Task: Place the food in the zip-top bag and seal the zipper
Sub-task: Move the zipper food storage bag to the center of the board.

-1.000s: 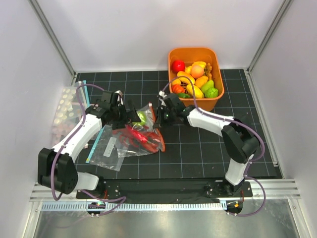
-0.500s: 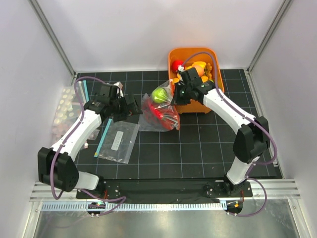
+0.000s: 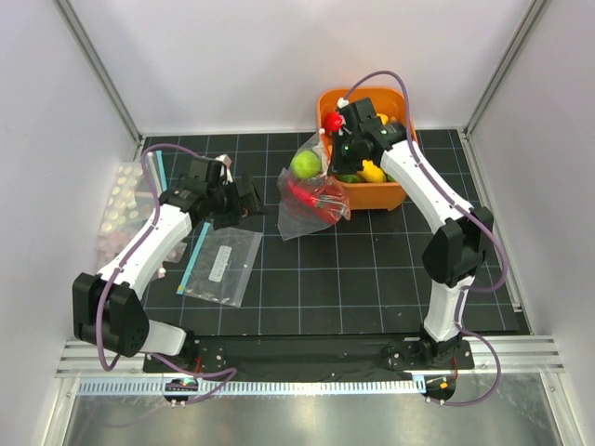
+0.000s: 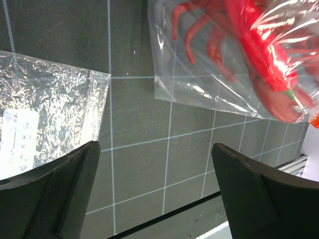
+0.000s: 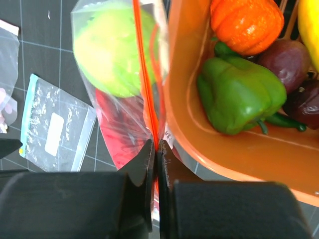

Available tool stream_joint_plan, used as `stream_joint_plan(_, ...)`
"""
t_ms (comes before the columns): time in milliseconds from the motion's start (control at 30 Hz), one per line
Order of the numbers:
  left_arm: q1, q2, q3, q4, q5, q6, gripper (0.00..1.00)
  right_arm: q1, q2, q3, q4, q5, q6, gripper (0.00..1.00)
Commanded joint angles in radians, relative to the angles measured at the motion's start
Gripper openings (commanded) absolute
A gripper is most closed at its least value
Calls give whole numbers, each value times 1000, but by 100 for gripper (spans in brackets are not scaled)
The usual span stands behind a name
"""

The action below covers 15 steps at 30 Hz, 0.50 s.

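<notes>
My right gripper is shut on the red-orange zipper of the clear zip-top bag, holding it lifted beside the orange bin. Inside the bag are the round light-green fruit and the red lobster. The bag's lower end hangs down toward the mat. My left gripper is open and empty over the black mat, to the left of the bag and apart from it.
An orange bin of toy produce stands at the back right, with a green pepper and a small orange pumpkin in it. A flat clear bag with a teal strip and white label lies on the mat. More packets lie at the far left.
My right gripper has carried the bag with the fruit and lobster up and back toward the bin. My left gripper has stayed open, to the left.
</notes>
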Motion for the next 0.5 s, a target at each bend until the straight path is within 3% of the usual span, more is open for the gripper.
stream_joint_plan(0,5,-9,19,12,27,22,98,-24,3,122,-17,-19,-22,7)
stream_joint_plan(133,5,-9,30,6,27,27,99,-41,20,180,-44,-54,8,10)
stream_joint_plan(233,5,-7,32,4,27,27,99,-73,23,160,-41,-78,27,34)
stream_joint_plan(333,5,-5,32,4,33,25,98,-109,47,140,-76,-82,40,41)
stream_joint_plan(467,5,-13,32,4,23,27,99,-126,-27,71,-43,-85,42,65)
